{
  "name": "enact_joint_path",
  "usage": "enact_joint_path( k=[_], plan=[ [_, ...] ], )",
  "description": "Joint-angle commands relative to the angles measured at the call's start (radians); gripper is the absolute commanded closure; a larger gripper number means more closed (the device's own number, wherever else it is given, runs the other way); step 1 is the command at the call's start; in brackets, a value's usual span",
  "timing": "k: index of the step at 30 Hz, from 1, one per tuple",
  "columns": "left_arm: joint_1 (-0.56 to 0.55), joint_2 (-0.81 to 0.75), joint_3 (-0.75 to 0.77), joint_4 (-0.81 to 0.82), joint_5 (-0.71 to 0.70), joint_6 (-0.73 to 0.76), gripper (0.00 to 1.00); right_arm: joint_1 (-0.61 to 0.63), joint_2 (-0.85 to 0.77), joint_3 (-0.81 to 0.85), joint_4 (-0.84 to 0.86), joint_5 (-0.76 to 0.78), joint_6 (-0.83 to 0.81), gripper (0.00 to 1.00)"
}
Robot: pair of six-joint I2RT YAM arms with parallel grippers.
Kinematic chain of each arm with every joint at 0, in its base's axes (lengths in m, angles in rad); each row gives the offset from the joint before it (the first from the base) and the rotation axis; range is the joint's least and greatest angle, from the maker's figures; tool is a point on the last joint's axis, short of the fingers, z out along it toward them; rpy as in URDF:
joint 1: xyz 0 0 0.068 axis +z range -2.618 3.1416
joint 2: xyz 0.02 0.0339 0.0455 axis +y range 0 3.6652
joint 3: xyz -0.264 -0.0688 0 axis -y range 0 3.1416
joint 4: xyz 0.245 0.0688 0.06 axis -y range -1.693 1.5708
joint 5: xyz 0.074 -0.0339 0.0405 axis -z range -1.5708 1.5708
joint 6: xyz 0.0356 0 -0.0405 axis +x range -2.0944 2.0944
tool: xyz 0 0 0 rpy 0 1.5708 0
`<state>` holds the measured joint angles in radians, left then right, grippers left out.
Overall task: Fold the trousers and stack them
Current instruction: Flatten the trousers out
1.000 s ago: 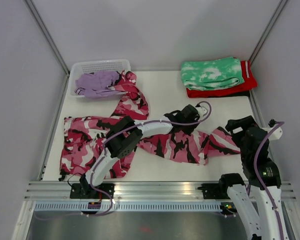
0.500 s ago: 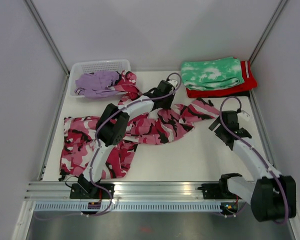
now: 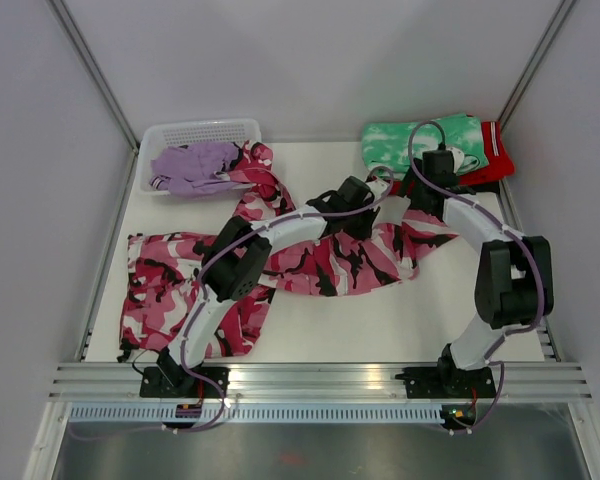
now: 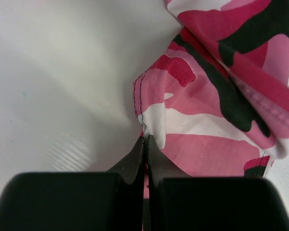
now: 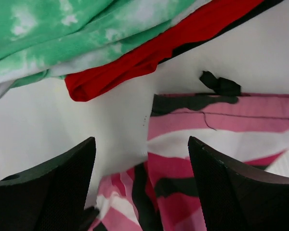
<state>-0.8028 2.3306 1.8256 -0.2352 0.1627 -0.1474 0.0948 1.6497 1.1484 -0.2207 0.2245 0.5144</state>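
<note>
The pink, white and black camouflage trousers [image 3: 325,268] lie spread across the table from the near left to the right of centre. My left gripper [image 3: 363,212] is shut on the edge of one leg, as the left wrist view shows [image 4: 145,138] with the camouflage fabric [image 4: 207,120] pinched at the tips. My right gripper [image 3: 417,197] is open and empty, held over the hem end of that leg [image 5: 221,130]; its jaws [image 5: 140,144] stand wide apart. The lilac trousers [image 3: 190,165] lie bunched in the white basket [image 3: 202,128].
A folded green-and-white tie-dye garment [image 3: 420,145] lies on a folded red garment [image 3: 495,165] at the back right, just beyond my right gripper; both show in the right wrist view [image 5: 62,29] [image 5: 159,53]. Walls enclose the table on three sides.
My left gripper carried the leg from the centre right toward the back, then a little right. My right arm swung from the near right up to the leg's end by the folded stack.
</note>
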Motion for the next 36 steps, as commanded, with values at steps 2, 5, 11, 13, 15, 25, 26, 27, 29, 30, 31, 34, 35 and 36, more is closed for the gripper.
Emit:
enact_joint_path(
  k=[2,5,11,13,15,25,26,27,29,30,31,34,35,36],
  plan=[
    [-0.003,0.001,-0.034,0.026,0.006,0.002,0.98,0.006,0.128,0.054,-0.042,0.036,-0.092,0.16],
    [-0.003,-0.016,-0.087,0.052,0.0,-0.012,0.98,0.006,0.165,0.031,-0.026,0.074,-0.114,0.18],
    [-0.001,-0.042,-0.178,0.102,0.029,-0.053,0.98,0.006,0.24,0.074,-0.003,0.069,-0.143,0.24],
    [-0.001,-0.043,-0.193,0.105,0.031,-0.063,0.98,0.009,0.271,0.097,0.003,0.061,-0.148,0.24],
    [-0.001,-0.05,-0.204,0.112,0.04,-0.064,0.98,0.01,0.314,0.12,-0.014,0.059,-0.154,0.28],
    [-0.001,-0.062,-0.18,0.063,-0.022,-0.035,0.98,0.008,0.199,0.01,-0.072,0.223,-0.122,1.0],
    [0.002,-0.057,-0.166,0.044,-0.043,-0.035,0.98,0.002,0.082,-0.021,-0.069,0.254,-0.11,1.0],
    [0.004,-0.05,-0.149,0.027,-0.048,-0.032,0.98,-0.004,0.015,-0.056,-0.063,0.268,-0.094,1.0],
    [0.011,-0.028,-0.1,-0.01,-0.052,-0.037,0.98,-0.012,-0.118,-0.156,-0.072,0.301,-0.042,1.0],
    [0.013,-0.024,-0.085,-0.024,-0.052,-0.04,0.98,-0.013,-0.258,-0.194,-0.084,0.347,-0.019,1.0],
    [0.016,-0.019,-0.051,-0.038,-0.054,-0.043,0.98,-0.012,-0.327,-0.273,-0.097,0.383,0.014,1.0],
    [0.022,-0.023,-0.002,-0.078,-0.057,-0.041,0.98,-0.015,-0.612,-0.454,-0.164,0.447,0.197,0.93],
    [0.022,-0.03,0.004,-0.078,-0.051,-0.043,0.98,-0.015,-0.734,-0.501,-0.164,0.426,0.226,0.91],
    [0.022,-0.031,0.014,-0.081,-0.043,-0.043,0.98,-0.015,-0.789,-0.542,-0.181,0.37,0.286,0.84]
  ],
)
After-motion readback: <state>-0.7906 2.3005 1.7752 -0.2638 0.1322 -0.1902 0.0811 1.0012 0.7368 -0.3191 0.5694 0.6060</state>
